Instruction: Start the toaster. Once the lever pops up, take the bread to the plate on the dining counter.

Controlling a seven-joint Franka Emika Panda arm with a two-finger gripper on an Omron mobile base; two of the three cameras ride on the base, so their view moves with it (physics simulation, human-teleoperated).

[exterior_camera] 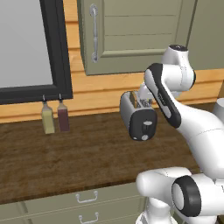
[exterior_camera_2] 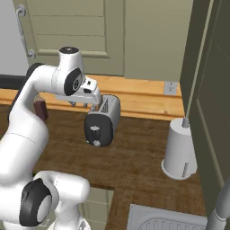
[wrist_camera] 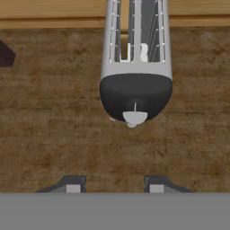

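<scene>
Toaster point(exterior_camera: 138, 114) stands on the dark wood counter point(exterior_camera: 65, 162) close to the back wall, with bare counter on all its other sides. Its silver body ends in a black panel with a pale lever point(wrist_camera: 134, 117). The claw point(wrist_camera: 114, 185) hovers above that end, partly open and empty.

Bare worktop point(exterior_camera: 65, 157) lies before the toaster point(exterior_camera: 138, 114); two bottles point(exterior_camera: 55, 117) stand well left.

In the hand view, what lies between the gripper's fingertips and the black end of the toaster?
Nothing: in the hand view only bare dark wood worktop lies between the gripper and the black end panel of the toaster, where the lever sits.
</scene>
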